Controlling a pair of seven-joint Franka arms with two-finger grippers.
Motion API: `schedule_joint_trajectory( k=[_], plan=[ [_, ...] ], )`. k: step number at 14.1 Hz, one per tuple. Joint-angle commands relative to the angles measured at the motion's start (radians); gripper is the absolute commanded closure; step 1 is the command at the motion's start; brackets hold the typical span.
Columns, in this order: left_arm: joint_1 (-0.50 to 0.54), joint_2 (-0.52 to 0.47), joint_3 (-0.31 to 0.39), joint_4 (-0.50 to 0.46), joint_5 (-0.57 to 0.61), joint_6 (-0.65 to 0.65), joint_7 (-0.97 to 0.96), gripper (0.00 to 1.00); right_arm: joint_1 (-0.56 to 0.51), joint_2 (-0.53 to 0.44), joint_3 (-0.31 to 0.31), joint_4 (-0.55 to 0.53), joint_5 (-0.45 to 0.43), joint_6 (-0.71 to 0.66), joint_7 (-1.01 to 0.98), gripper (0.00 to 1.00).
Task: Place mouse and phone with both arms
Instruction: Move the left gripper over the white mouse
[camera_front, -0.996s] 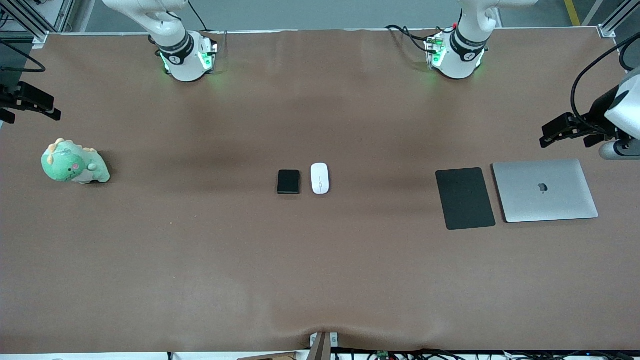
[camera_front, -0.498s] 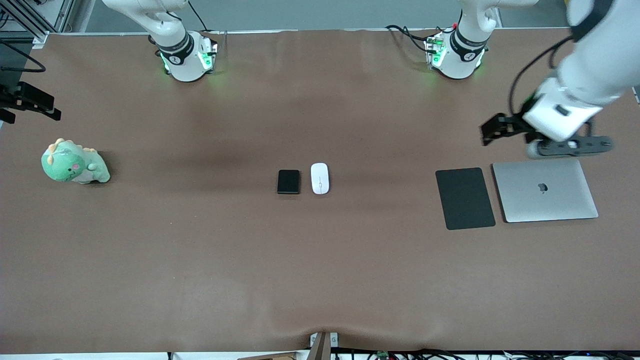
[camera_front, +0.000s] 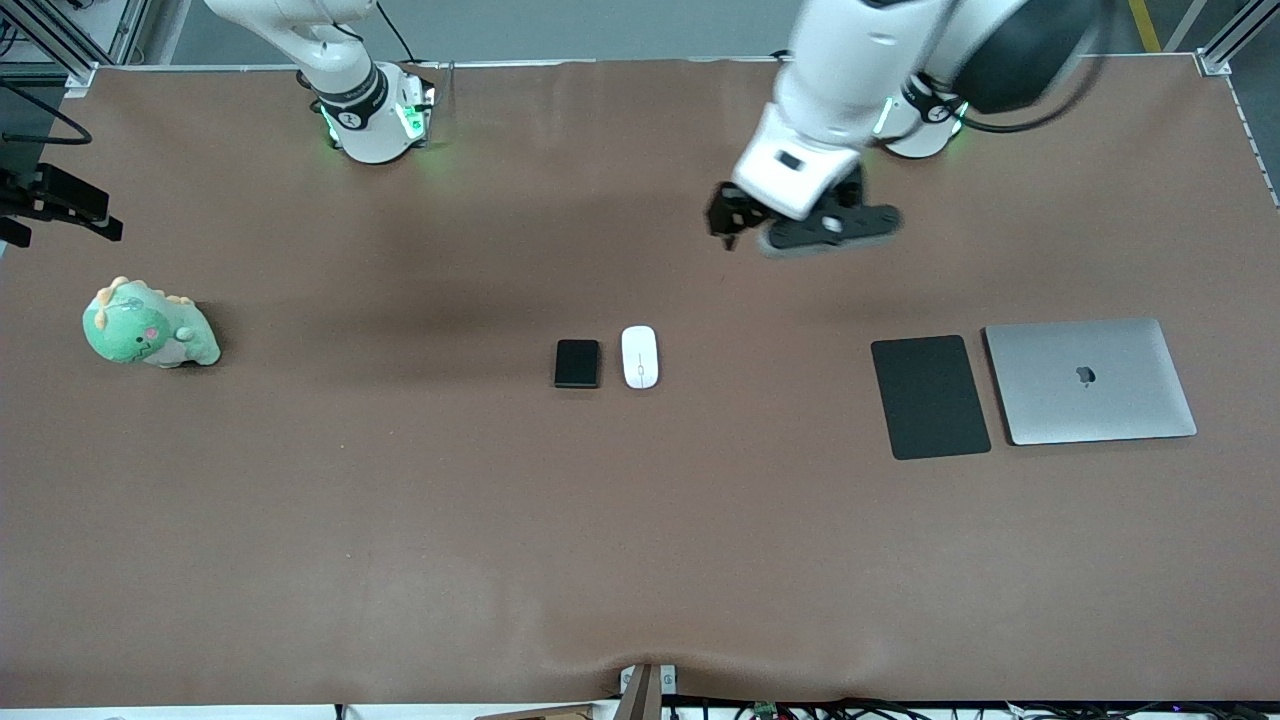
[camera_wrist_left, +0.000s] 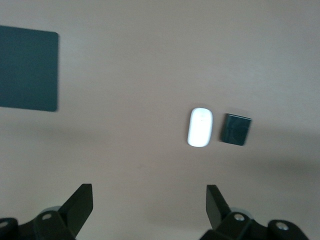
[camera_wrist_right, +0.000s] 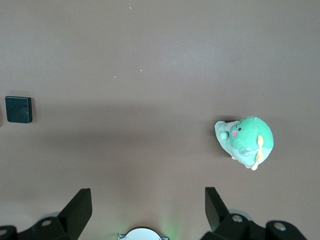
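Note:
The white mouse (camera_front: 640, 357) and the black phone (camera_front: 578, 363) lie side by side at the table's middle, the phone toward the right arm's end. Both show in the left wrist view, the mouse (camera_wrist_left: 200, 127) and the phone (camera_wrist_left: 236, 129). My left gripper (camera_front: 727, 218) is open and empty, up in the air over bare table between its base and the mouse; its jaws stand wide apart in the left wrist view (camera_wrist_left: 149, 205). My right gripper (camera_front: 60, 205) waits high at its end of the table, open and empty (camera_wrist_right: 148, 205). The phone (camera_wrist_right: 18, 109) shows in its view.
A thin black mouse pad (camera_front: 930, 396) and a closed silver laptop (camera_front: 1090, 380) lie side by side toward the left arm's end. A green dinosaur toy (camera_front: 148, 325) sits toward the right arm's end. The mouse pad also shows in the left wrist view (camera_wrist_left: 27, 68).
My left arm has swung from above the laptop's end toward the table's middle. The right arm, mouse and phone have not moved.

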Motion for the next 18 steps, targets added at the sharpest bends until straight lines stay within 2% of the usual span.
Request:
schedule_joint_trajectory(
  k=[1,4,10,16,18],
  plan=[
    [-0.145,0.140,0.009,0.142,0.100,-0.016,-0.114,0.00,-0.008,-0.018,0.009,-0.008,-0.003,-0.002,-0.006,0.00],
    [-0.225,0.195,0.008,0.140,0.126,-0.014,-0.102,0.00,-0.010,-0.018,0.009,-0.008,-0.003,-0.001,-0.006,0.00],
    [-0.218,0.310,0.009,0.110,0.140,0.144,-0.097,0.00,-0.008,-0.016,0.009,-0.006,-0.003,0.003,-0.008,0.00],
    [-0.213,0.500,0.011,0.108,0.276,0.298,-0.115,0.00,-0.011,-0.013,0.009,-0.006,-0.001,0.006,-0.008,0.00],
    [-0.214,0.548,0.017,0.104,0.290,0.346,-0.117,0.00,-0.010,-0.009,0.009,-0.005,-0.001,0.004,-0.011,0.00]
  ],
)
